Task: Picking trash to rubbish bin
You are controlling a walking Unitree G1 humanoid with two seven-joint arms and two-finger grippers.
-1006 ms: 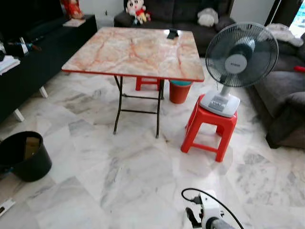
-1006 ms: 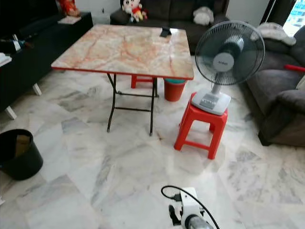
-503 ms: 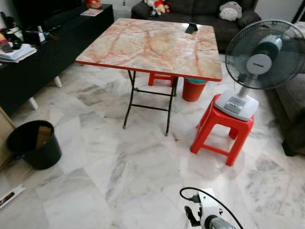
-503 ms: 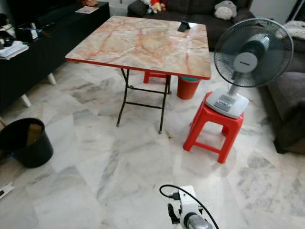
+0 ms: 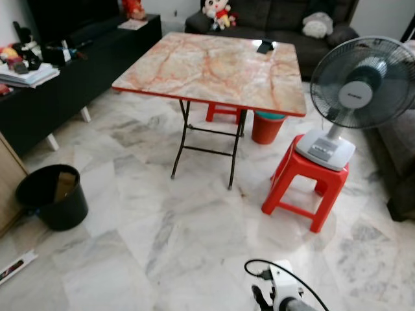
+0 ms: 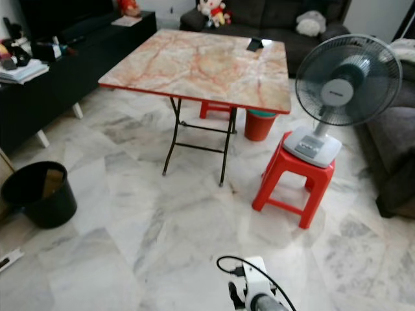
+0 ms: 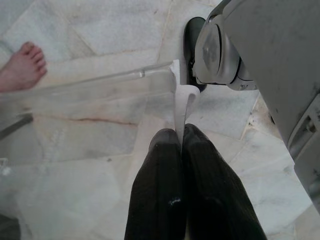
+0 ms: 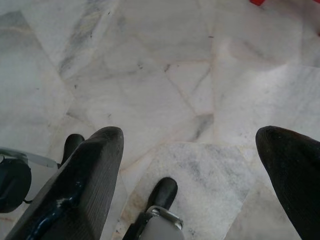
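Left wrist view: left gripper (image 7: 181, 137) closed, the two long black fingers (image 7: 155, 185) pinching the edge of a clear plastic bag (image 7: 90, 95) and a white paper strip (image 7: 181, 107) that stands up just beyond the tips. Past the bag, a person's bare foot (image 7: 22, 67) on pale veined marble floor (image 7: 95, 30).

Right wrist view: right gripper (image 8: 190, 150) wide open, holding nothing, matte fingers well apart above the floor.

Head views: round black rubbish bin (image 5: 53, 196) well ahead and to the left of both grippers, something brown inside. Folding table (image 5: 214, 68) with glossy orange-veined top, red plastic stool (image 5: 305, 188) carrying a grey fan (image 5: 360, 94), small flat wrapper (image 5: 16, 267) on the floor near the bin.
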